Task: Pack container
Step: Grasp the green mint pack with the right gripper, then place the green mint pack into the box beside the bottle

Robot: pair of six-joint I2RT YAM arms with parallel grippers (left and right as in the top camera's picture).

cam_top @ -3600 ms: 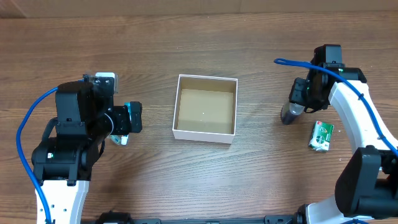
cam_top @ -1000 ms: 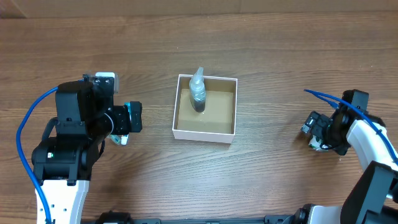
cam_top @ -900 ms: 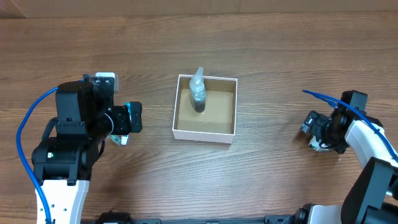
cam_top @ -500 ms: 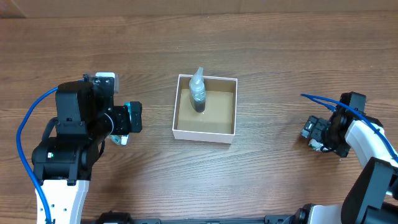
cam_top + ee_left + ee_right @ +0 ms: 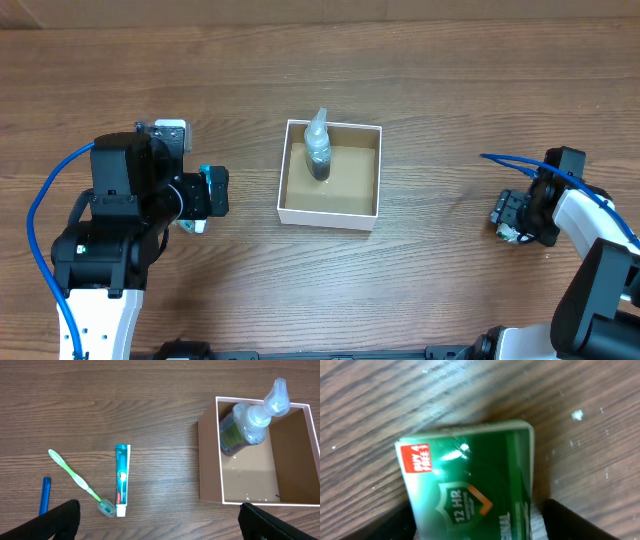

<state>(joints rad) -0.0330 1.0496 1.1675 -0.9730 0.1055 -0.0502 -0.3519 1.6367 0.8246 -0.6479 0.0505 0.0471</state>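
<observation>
1. At the middle of the table (image 5: pixel 430 80), we find the container (image 5: pixel 328 214), a square shallow box with white walls and a tan inside, open side up.
2. Inside the container, a clear pump bottle (image 5: pixel 318 152) leans in the upper-left corner as the overhead view shows it. Its nozzle reaches past the rim.
3. We locate the left gripper (image 5: pixel 212 190) to the left of the container and apart from it. Its jaws stand wide apart with nothing between them.
4. In the left wrist view, three items lie on the table beside the container:
   - a toothpaste tube (image 5: pixel 122 480), nearest the box wall but not touching it;
   - a green toothbrush (image 5: pixel 75 477), lying aslant with its head just beside the cap end of the tube;
   - a blue stick (image 5: pixel 45 496), farthest from the box. We cannot tell what it is.
5. We locate the right gripper (image 5: pixel 507 214) near the right edge of the table, well apart from the container. It sits low over a green packet (image 5: pixel 470 480) that lies flat on the wood.
6. The right wrist view shows a dark jaw on each side of the packet. We cannot tell whether the jaws press on it.
</observation>
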